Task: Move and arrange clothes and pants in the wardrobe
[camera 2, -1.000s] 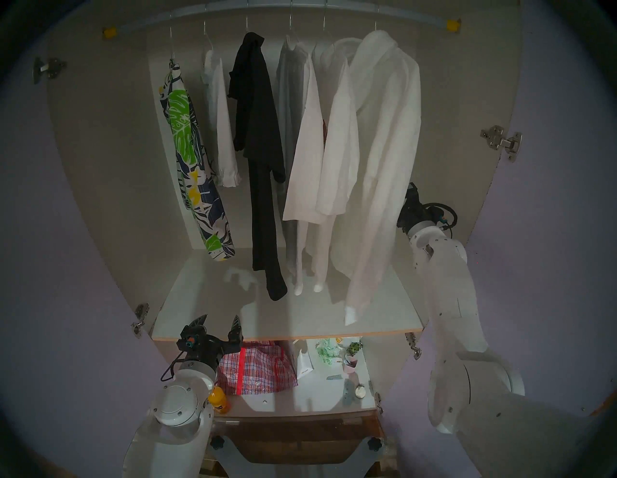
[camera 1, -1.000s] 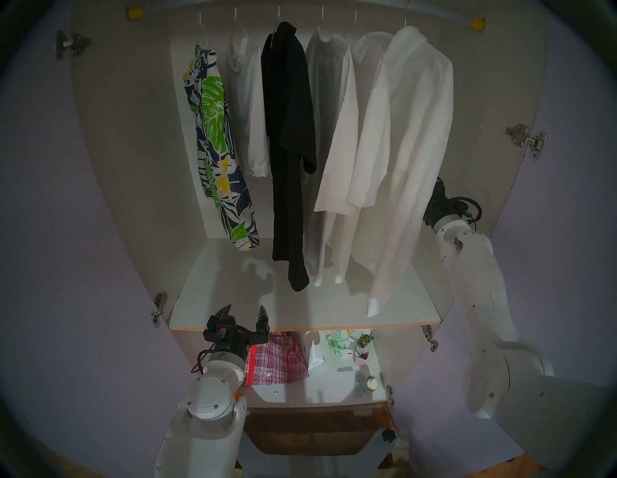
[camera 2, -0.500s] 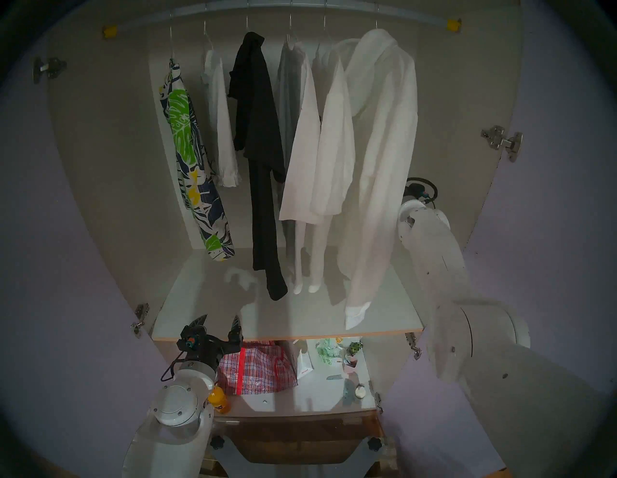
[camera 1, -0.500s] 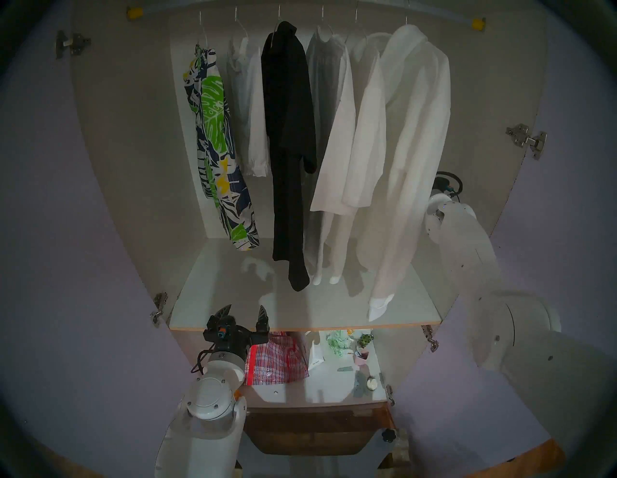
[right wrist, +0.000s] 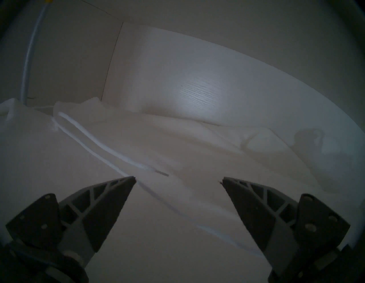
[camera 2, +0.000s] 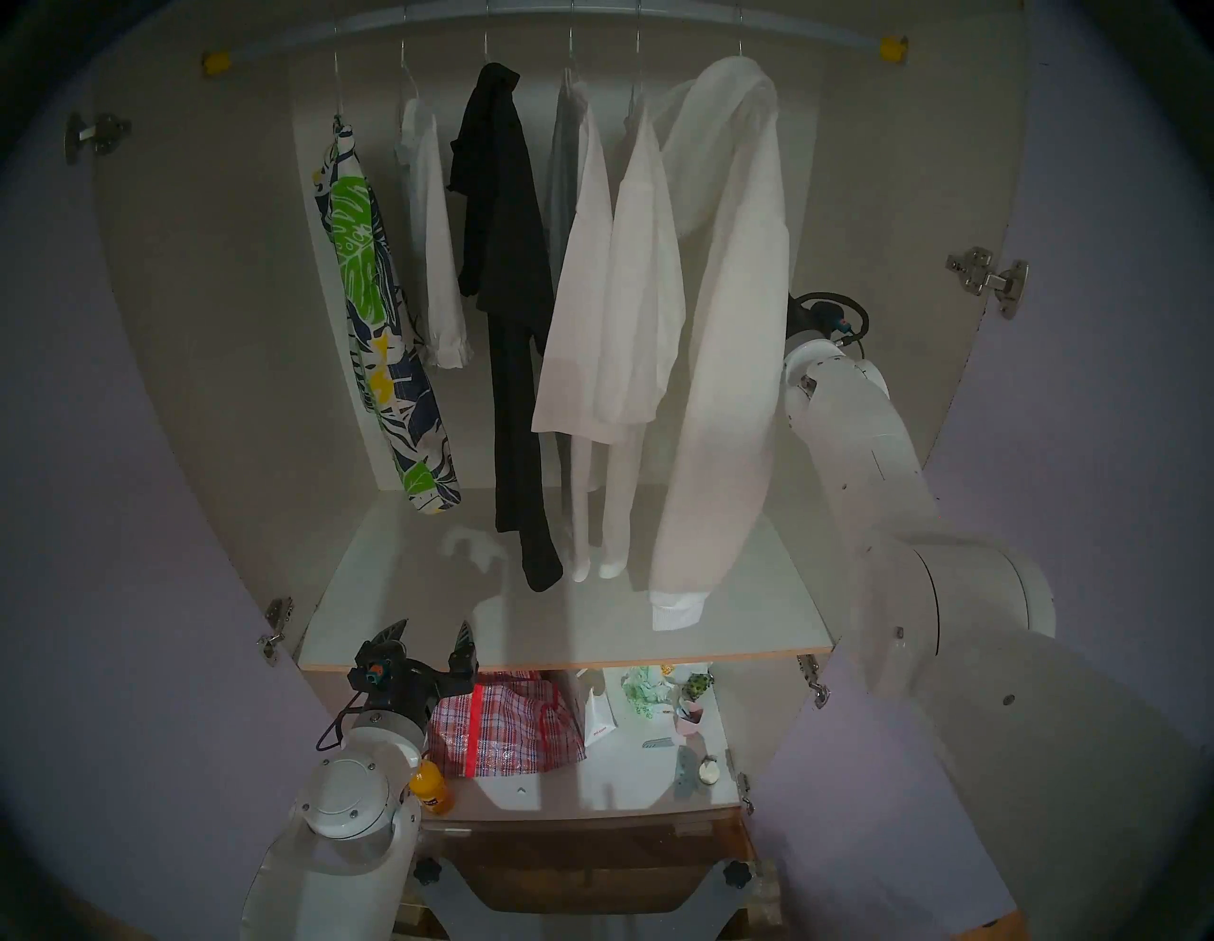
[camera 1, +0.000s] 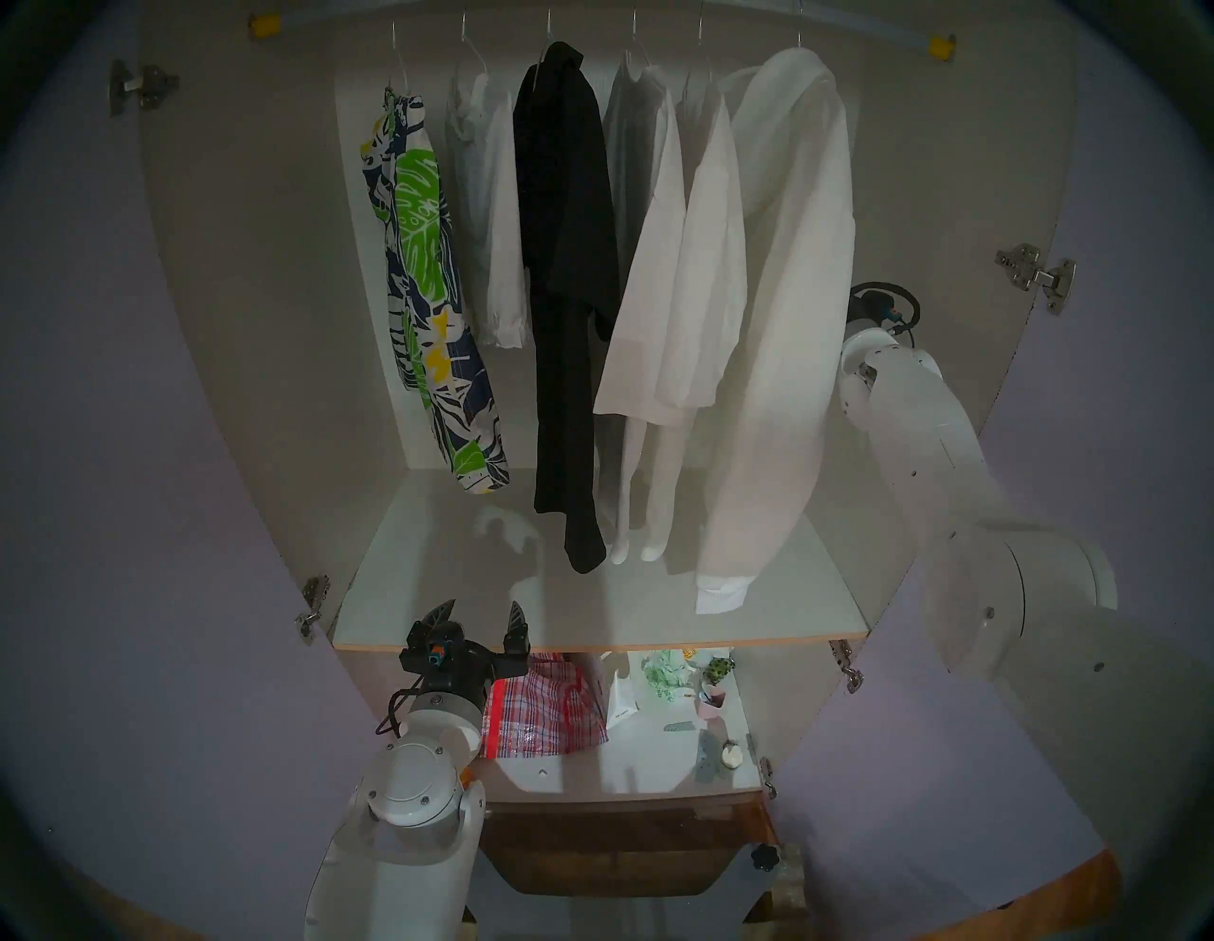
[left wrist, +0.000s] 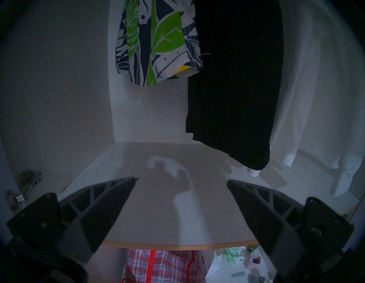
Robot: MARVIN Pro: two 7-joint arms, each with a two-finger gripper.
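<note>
Both claws stand with their jaws apart and hold nothing. My right claw (right wrist: 178, 178) is tucked behind the long white jacket (camera 1: 788, 296), its tips just at the cloth in the wrist view, near the zip line; from the head view the claw itself is hidden by the jacket and only the right arm (camera 1: 920, 420) shows. My left claw (camera 1: 479, 621) hangs idle in front of the white shelf (camera 1: 460, 591), well apart from any garment.

All the clothes hang on the rail (camera 1: 874, 29) inside the wardrobe (camera 1: 263, 263): leaf-print piece (camera 1: 427, 282) at the left, then a white shirt (camera 1: 502, 217), the black garment (camera 1: 568, 263), more white shirts (camera 1: 683, 282), and the jacket furthest right, slanting with its cuff swung leftwards.

I judge the step to be shifting the jacket along the rail. To do it well I would push high up, close to the hanger, slowly and level, so the hook slides and does not lift off. Loose cloth may snag a fingertip, so I would keep the jaws wide.
</note>
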